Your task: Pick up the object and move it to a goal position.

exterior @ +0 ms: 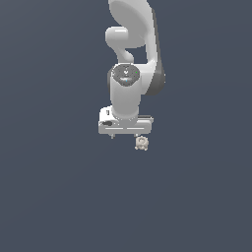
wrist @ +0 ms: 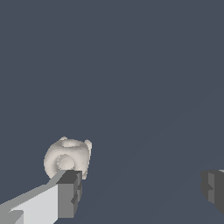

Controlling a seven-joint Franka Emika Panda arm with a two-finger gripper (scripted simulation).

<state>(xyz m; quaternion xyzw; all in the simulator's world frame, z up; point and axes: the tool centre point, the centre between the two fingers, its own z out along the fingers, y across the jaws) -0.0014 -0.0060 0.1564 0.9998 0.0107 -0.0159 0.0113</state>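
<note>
The object (exterior: 141, 142) is a tiny cream lumpy thing with rounded knobs, lying on the dark grey floor just below the white hand, toward the exterior view's right. The wrist view shows it (wrist: 68, 157) close up, right by the tip of one finger (wrist: 69, 192) and partly hidden by it. My gripper (exterior: 126, 134) is open, with the jaws wide apart. In the wrist view the gripper (wrist: 141, 187) holds nothing; the other finger (wrist: 213, 187) is far from the object. The object is not centred between the jaws.
The white arm (exterior: 133, 44) rises behind the hand in the exterior view. A flat dark grey floor (exterior: 59, 197) fills the surroundings; no goal marker shows.
</note>
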